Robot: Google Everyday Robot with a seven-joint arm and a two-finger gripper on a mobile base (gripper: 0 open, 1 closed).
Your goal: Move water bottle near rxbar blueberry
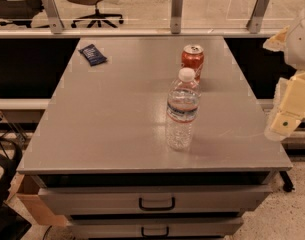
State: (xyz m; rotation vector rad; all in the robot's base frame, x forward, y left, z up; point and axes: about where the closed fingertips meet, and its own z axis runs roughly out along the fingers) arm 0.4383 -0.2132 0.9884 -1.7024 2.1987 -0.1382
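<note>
The water bottle stands upright on the grey table, right of centre and near the front. It is clear plastic with a white cap and a pale label band. The rxbar blueberry is a small dark blue wrapped bar lying flat at the table's far left corner, well away from the bottle. My gripper is at the right edge of the view, beside the table's right side, to the right of the bottle and apart from it. It holds nothing that I can see.
A red soda can stands just behind the bottle, toward the far right. The table has drawers with black handles at the front. A glass barrier with metal posts runs behind the table; an office chair is beyond it.
</note>
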